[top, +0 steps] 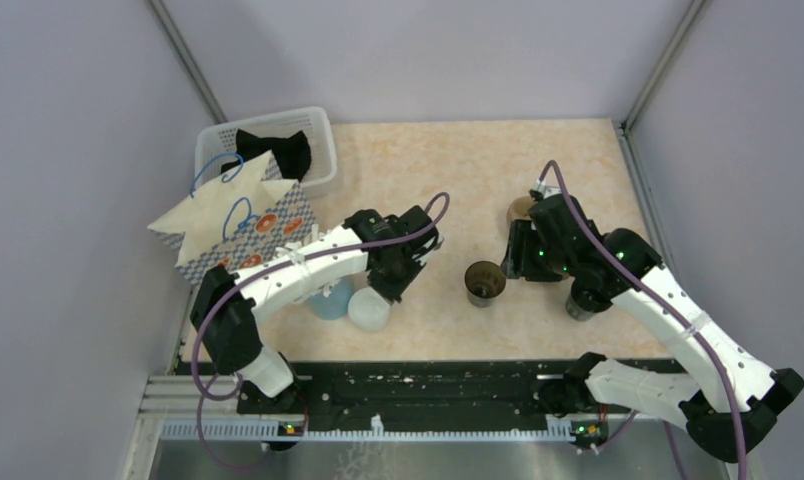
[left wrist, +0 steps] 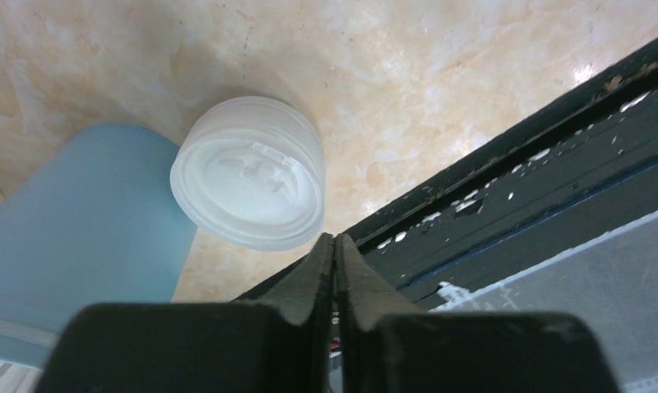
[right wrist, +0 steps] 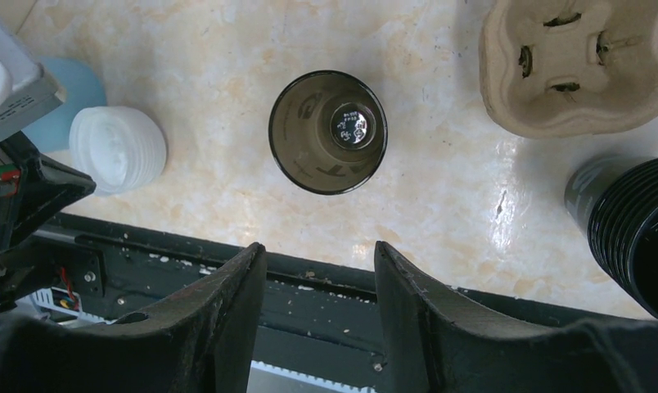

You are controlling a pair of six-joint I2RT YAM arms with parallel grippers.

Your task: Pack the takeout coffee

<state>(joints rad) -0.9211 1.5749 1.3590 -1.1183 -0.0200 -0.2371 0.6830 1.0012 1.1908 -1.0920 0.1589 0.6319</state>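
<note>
A small dark brown cup (top: 485,283) stands upright and open, with no lid, at mid table; the right wrist view looks down into it (right wrist: 327,131). No lidded dark cup shows in any view. A stack of white lids (top: 368,310) stands left of it, also in the left wrist view (left wrist: 248,172) and the right wrist view (right wrist: 117,149). My left gripper (top: 398,275) is shut and empty just above and beside the lids (left wrist: 334,241). My right gripper (top: 513,262) is open and empty, right of the open cup (right wrist: 319,250).
A light blue cup (top: 328,300) touches the lid stack. A cardboard cup carrier (top: 521,208) lies behind my right gripper. A stack of black cups (top: 581,305) stands at the right. A patterned paper bag (top: 238,220) and white basket (top: 318,125) are far left. A black rail (top: 428,385) runs along the near edge.
</note>
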